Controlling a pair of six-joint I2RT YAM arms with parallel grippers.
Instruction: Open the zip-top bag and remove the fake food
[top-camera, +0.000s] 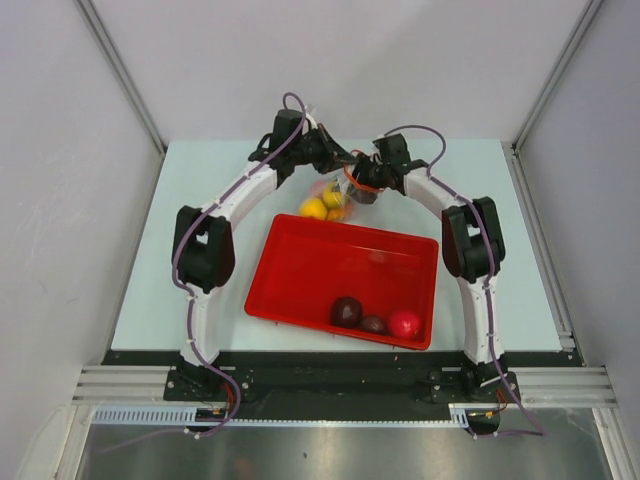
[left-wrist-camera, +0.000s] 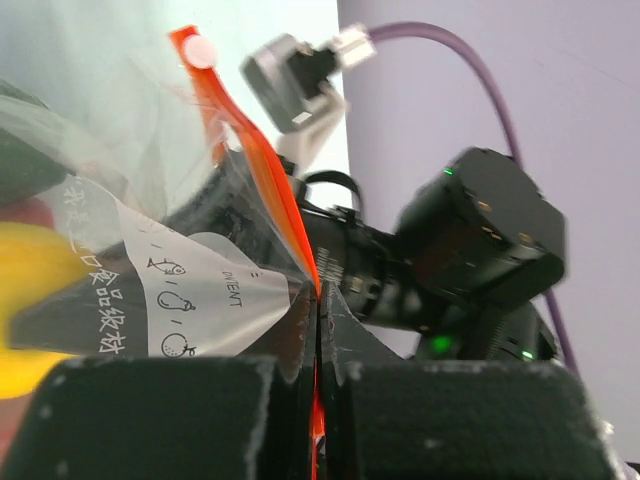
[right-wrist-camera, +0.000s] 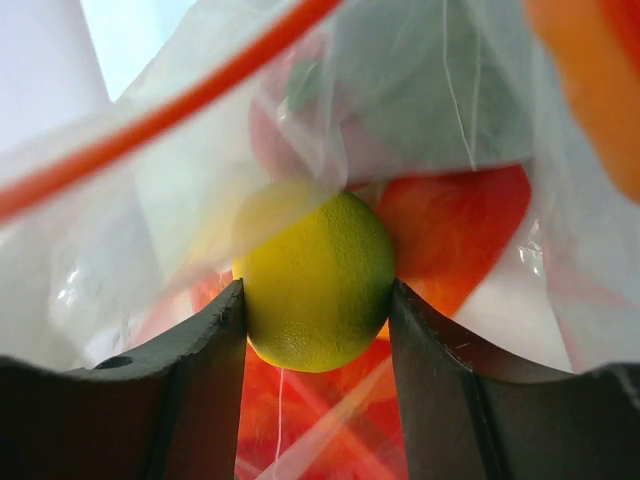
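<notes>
Right gripper has its two dark fingers half spread and pressed against either side of a yellow-green fruit, so I judge it gripped; whether a film of plastic lies between the pads and the fruit I cannot tell. Nearest the arm bases in the overhead view lies the red tray, with three pieces of fake food along its near wall. Just past the tray's far rim hangs the zip-top bag, lifted between both arms with yellow and orange pieces showing inside. Left gripper is clamped tight on the bag's edge at the orange zip strip, which rises steeply from its jaws and holds the mouth up. The fruit therefore sits squarely inside the right gripper's grasp, and the tray lies toward the bases from it. The next move looks like a reopening of the right gripper, while the left arm anchors the bag.
</notes>
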